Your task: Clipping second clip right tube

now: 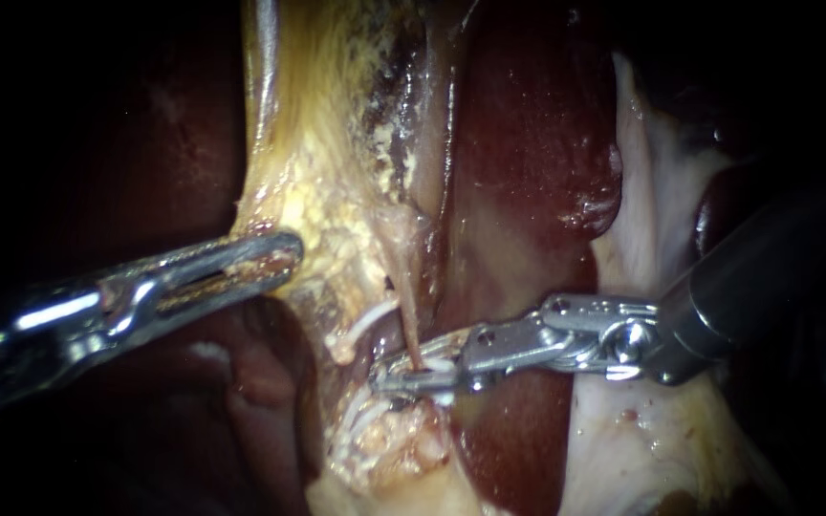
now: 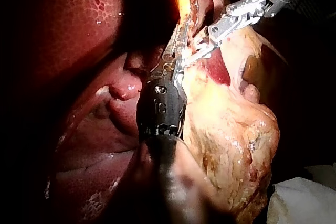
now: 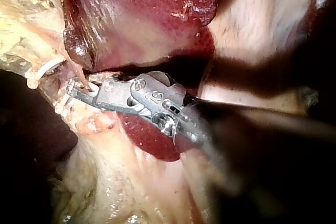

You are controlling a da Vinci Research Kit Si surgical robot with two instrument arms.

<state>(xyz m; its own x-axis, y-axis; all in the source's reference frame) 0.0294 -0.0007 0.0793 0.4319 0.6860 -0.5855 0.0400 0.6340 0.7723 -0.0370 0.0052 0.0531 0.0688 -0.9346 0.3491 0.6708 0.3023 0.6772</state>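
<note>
A thin tan tube (image 1: 409, 320) runs down from the yellowish gallbladder tissue (image 1: 327, 143) into the jaws of my right instrument (image 1: 399, 376). Those jaws lie nearly parallel across the tube, closed on it from both sides, with a white clip (image 1: 439, 365) between them. In the right wrist view the right instrument (image 3: 76, 94) holds the same tube (image 3: 73, 72) at its tip. My left instrument (image 1: 274, 256) is shut on the edge of the yellow tissue, level with the tube's upper part. In the left wrist view its jaws (image 2: 177, 51) pinch that tissue beside my right instrument (image 2: 202, 53).
Dark red liver (image 1: 528, 124) lies behind and to the right of the tube. Pale white membrane (image 1: 652, 191) runs under my right shaft. A white curved clip shows just left of the tube, and more (image 1: 365, 409) lie below the jaws.
</note>
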